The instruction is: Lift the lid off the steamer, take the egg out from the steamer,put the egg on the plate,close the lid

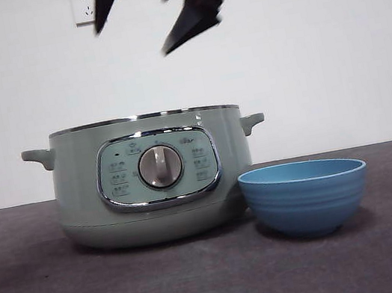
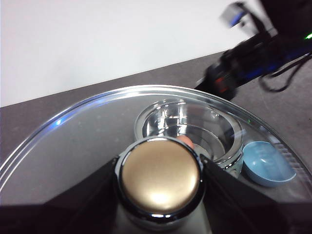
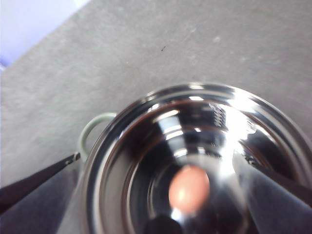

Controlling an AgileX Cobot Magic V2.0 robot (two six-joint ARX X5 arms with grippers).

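We're lowering the right gripper (image 3: 161,195), jaws spread, over the brown egg (image 3: 189,189) in the open sage-green round steamer (image 1: 152,178); left gripper (image 2: 161,170) is pinching the glass lid's knob (image 2: 160,178); centring before closing.

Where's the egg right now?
The egg lies at the bottom of the open steamer, right below the right gripper; the front view cannot see it behind the steamer's wall.

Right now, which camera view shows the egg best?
The right wrist view: the egg lies in plain sight inside the open steamer, though blurred. The left wrist view shows only a sliver behind the lid knob; the front view hides it.
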